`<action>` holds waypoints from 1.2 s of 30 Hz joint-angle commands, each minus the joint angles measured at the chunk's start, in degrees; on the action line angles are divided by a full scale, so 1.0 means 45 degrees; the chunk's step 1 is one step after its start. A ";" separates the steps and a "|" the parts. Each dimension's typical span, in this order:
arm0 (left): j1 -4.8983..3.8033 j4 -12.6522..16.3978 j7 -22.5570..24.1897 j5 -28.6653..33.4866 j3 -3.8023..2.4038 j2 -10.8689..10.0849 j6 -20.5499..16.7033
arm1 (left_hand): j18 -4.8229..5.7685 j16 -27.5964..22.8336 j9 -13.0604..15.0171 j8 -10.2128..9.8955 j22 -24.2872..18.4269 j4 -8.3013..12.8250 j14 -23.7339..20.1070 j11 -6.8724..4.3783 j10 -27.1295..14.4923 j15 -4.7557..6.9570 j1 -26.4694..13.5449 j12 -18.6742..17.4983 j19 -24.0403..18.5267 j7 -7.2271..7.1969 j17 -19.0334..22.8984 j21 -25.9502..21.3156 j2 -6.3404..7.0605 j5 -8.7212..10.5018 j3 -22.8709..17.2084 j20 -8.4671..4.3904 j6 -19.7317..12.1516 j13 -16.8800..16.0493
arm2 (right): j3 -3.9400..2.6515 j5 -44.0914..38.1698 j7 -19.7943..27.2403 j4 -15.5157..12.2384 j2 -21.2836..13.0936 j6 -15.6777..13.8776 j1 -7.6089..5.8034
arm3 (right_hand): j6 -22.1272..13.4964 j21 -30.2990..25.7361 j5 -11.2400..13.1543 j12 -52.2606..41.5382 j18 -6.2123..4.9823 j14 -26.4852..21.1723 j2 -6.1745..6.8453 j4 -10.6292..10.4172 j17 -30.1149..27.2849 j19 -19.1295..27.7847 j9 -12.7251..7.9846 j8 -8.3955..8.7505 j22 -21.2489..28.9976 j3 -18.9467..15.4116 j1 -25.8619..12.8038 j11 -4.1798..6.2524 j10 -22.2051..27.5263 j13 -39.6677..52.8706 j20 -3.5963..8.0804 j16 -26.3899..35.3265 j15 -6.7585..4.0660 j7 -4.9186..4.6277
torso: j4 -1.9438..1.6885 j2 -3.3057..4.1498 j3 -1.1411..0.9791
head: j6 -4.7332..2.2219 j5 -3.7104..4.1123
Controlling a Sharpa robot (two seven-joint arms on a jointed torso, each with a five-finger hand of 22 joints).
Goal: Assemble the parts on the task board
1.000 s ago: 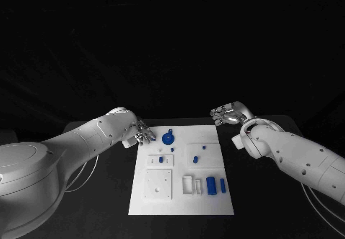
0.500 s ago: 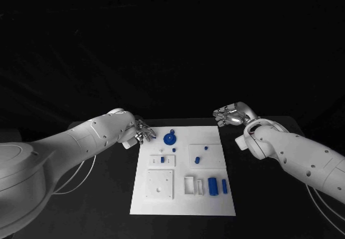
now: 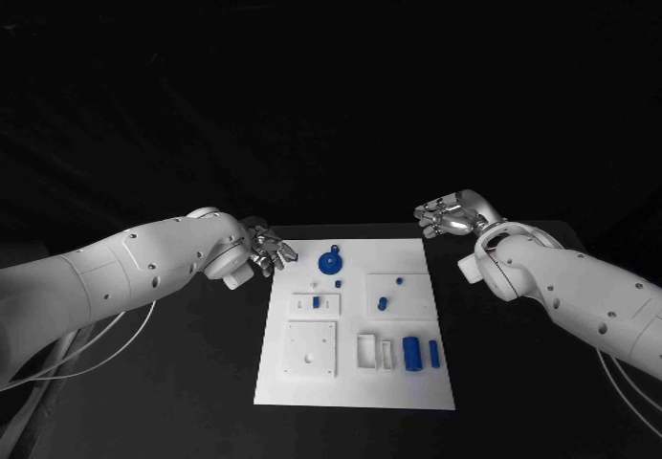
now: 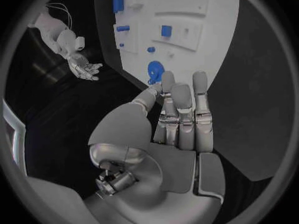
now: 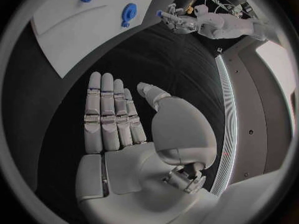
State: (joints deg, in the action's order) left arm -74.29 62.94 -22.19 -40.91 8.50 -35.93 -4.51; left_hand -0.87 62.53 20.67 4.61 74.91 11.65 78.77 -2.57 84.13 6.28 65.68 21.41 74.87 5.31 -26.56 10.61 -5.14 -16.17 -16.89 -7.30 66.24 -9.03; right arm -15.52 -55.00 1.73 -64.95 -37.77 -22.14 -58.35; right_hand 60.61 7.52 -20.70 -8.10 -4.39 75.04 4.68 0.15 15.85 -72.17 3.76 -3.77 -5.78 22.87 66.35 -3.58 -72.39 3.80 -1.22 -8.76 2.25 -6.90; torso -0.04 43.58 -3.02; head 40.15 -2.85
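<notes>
The white task board lies in the middle of the black table. At its far end sits a round blue part, which also appears in the wrist views. Small blue parts stand mid-board, and two blue cylinders lie beside the near right slots. My left hand hovers just off the board's far left corner, fingers extended and holding a small blue part. My right hand is raised beyond the far right corner, palm open and flat.
Black table surrounds the board on all sides. A square white block and upright white slot walls stand on the board's near half. Cables trail from both arms near the table's sides.
The head view has shifted a little. My left hand has drawn slightly away from the board's far left edge. The right hand holds about the same place.
</notes>
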 commanded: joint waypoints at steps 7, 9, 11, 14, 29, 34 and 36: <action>-0.0023 0.1811 -0.0693 0.0062 0.0716 -0.0774 -0.1175 | 0.0182 0.0113 0.1673 -0.0118 0.0270 0.0137 0.0382 -0.0167 0.0617 0.0087 -0.0073 0.0633 0.0210 -0.1179 -0.0137 0.0360 0.0267 -0.0451 0.0014 -0.0099 0.1802 -0.0171 | -0.0006 -0.0075 -0.0037 0.0060 -0.0056 0.0132 -0.0006 | 0.0031 0.0052 -0.0053 0.0025 -0.0002 0.0052 0.0015 -0.0104 -0.0019 0.0036 -0.0005 0.0037 0.0037 -0.0025 -0.0163 -0.0045 -0.0003 -0.0012 -0.0031 0.0065 -0.0001 -0.0051 | -0.0146 -0.0127 -0.0019 | 0.0134 0.0027; -0.0017 0.2009 -0.0770 -0.0078 0.0854 -0.0817 -0.1382 | 0.0182 0.0141 0.1645 -0.0128 0.0270 0.0152 0.0435 -0.0184 0.0616 0.0113 -0.0103 0.0756 0.0238 -0.1195 -0.0168 0.0472 0.0299 -0.0533 -0.0008 -0.0123 0.1852 -0.0191 | -0.0006 -0.0075 -0.0036 0.0071 -0.0043 0.0130 -0.0006 | 0.0031 0.0052 -0.0053 0.0025 -0.0002 0.0052 0.0015 -0.0104 -0.0019 0.0036 -0.0005 0.0037 0.0037 -0.0025 -0.0163 -0.0045 -0.0003 -0.0012 -0.0031 0.0065 -0.0001 -0.0051 | -0.0163 -0.0151 -0.0022 | 0.0153 0.0041; 0.0002 0.2152 -0.0822 -0.0170 0.0962 -0.0826 -0.1534 | 0.0183 0.0150 0.1627 -0.0128 0.0267 0.0155 0.0461 -0.0191 0.0619 0.0124 -0.0124 0.0819 0.0231 -0.1200 -0.0189 0.0553 0.0311 -0.0584 -0.0028 -0.0136 0.1883 -0.0191 | -0.0006 -0.0075 -0.0036 0.0077 -0.0035 0.0129 -0.0006 | 0.0031 0.0052 -0.0053 0.0025 -0.0002 0.0052 0.0015 -0.0104 -0.0019 0.0036 -0.0005 0.0037 0.0037 -0.0025 -0.0163 -0.0045 -0.0003 -0.0012 -0.0031 0.0065 -0.0001 -0.0051 | -0.0182 -0.0159 -0.0018 | 0.0188 0.0049; 0.0077 0.2336 -0.0875 -0.0252 0.1077 -0.0796 -0.1733 | 0.0189 0.0173 0.1601 -0.0133 0.0264 0.0165 0.0495 -0.0200 0.0623 0.0149 -0.0136 0.0921 0.0233 -0.1205 -0.0228 0.0697 0.0324 -0.0579 -0.0052 -0.0165 0.1895 -0.0193 | -0.0005 -0.0075 -0.0041 0.0082 -0.0029 0.0130 -0.0006 | 0.0031 0.0052 -0.0053 0.0025 -0.0002 0.0052 0.0015 -0.0104 -0.0019 0.0036 -0.0005 0.0037 0.0037 -0.0025 -0.0163 -0.0045 -0.0003 -0.0012 -0.0031 0.0065 -0.0001 -0.0051 | -0.0187 -0.0145 -0.0007 | 0.0203 0.0071; 0.0577 0.2343 -0.0769 -0.0862 0.1180 -0.0399 -0.2017 | 0.0194 0.0306 0.1684 -0.0046 0.0248 0.0077 0.0604 -0.0234 0.0621 0.0193 -0.0256 0.1288 0.0232 -0.1288 -0.0339 0.0964 0.0349 -0.0579 0.0004 -0.0198 0.2109 -0.0271 | -0.0005 -0.0071 -0.0019 0.0128 0.0011 0.0109 -0.0006 | 0.0020 0.0080 -0.0059 0.0025 -0.0001 0.0047 0.0033 -0.0192 -0.0032 0.0046 -0.0006 0.0039 0.0114 -0.0063 -0.0149 -0.0052 0.0013 -0.0012 -0.0039 0.0070 0.0005 -0.0054 | -0.0140 -0.0115 -0.0006 | 0.0280 0.0116; 0.0610 0.2228 -0.0813 -0.1088 0.1180 -0.0262 -0.1891 | 0.0194 0.0408 0.1780 -0.0004 0.0247 0.0047 0.0615 -0.0250 0.0617 0.0203 -0.0303 0.1439 0.0223 -0.1324 -0.0395 0.1034 0.0335 -0.0584 0.0009 -0.0203 0.2186 -0.0325 | -0.0005 -0.0070 -0.0019 0.0162 0.0030 0.0093 -0.0006 | 0.0024 0.0088 -0.0087 0.0021 -0.0004 0.0055 0.0039 -0.0182 -0.0032 0.0039 -0.0005 0.0038 0.0122 -0.0059 -0.0120 -0.0047 0.0008 -0.0012 -0.0035 0.0065 0.0000 -0.0050 | -0.0167 -0.0129 -0.0018 | 0.0309 0.0149; 0.0618 0.2176 -0.0862 -0.1168 0.1180 -0.0199 -0.1844 | 0.0194 0.0548 0.1874 0.0039 0.0257 0.0018 0.0628 -0.0272 0.0613 0.0223 -0.0352 0.1640 0.0252 -0.1356 -0.0461 0.1122 0.0315 -0.0574 0.0019 -0.0219 0.2248 -0.0404 | -0.0005 -0.0070 -0.0022 0.0172 0.0036 0.0093 -0.0006 | 0.0024 0.0088 -0.0087 0.0021 -0.0004 0.0055 0.0039 -0.0182 -0.0032 0.0039 -0.0005 0.0038 0.0122 -0.0059 -0.0120 -0.0047 0.0008 -0.0012 -0.0035 0.0065 0.0000 -0.0050 | -0.0173 -0.0128 -0.0020 | 0.0329 0.0128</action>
State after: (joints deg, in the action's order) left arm -71.59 72.81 -26.01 -44.32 13.83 -37.05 -12.90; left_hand -0.87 64.79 25.32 4.56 74.93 12.12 81.23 -3.00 84.53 7.24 64.53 28.58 75.77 5.24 -28.57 15.48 -3.53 -18.68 -16.88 -8.20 66.66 -10.77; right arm -15.51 -55.00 1.47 -64.19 -37.69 -22.04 -58.35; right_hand 60.61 7.52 -20.92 -8.10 -4.38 75.04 4.90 -0.49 15.77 -72.17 3.76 -3.77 -5.28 22.54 66.13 -3.57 -72.39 3.82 -1.22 -8.76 2.25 -6.90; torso -0.75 43.04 -3.05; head 41.50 -2.25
